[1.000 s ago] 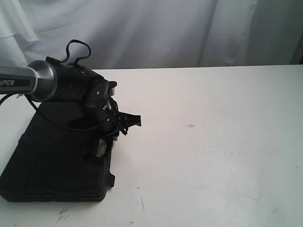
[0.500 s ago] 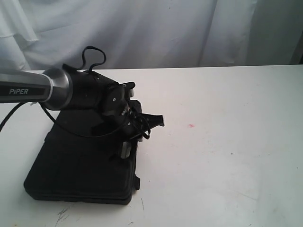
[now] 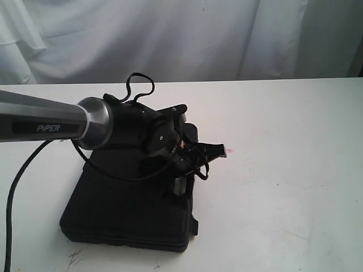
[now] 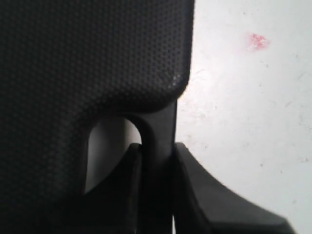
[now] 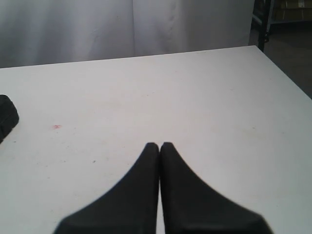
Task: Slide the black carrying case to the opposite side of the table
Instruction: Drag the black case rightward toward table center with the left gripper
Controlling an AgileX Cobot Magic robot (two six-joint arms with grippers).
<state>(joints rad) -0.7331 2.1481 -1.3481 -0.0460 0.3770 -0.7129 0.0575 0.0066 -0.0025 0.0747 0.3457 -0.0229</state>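
Note:
The black carrying case (image 3: pixel 125 212) lies flat on the white table (image 3: pixel 283 141), left of centre. My left gripper (image 3: pixel 182 182) reaches down at the case's right edge. In the left wrist view the textured case (image 4: pixel 92 58) fills most of the picture, and my left gripper (image 4: pixel 157 148) is shut on the case's handle bar (image 4: pixel 157 126), one finger on each side. A corner of the case (image 5: pixel 6 117) shows in the right wrist view. My right gripper (image 5: pixel 160 145) is shut with nothing in it, above bare table and out of the exterior view.
A small red spot (image 3: pixel 230 151) marks the table just right of the left gripper. Dark scuff marks (image 3: pixel 74 258) sit near the front edge. A white curtain (image 3: pixel 181 34) hangs behind. The table's right edge (image 5: pixel 287 83) drops off beside dark floor.
The left arm has moved to the right with the handle in its grip, and the case has slid right across the table toward the red spot.

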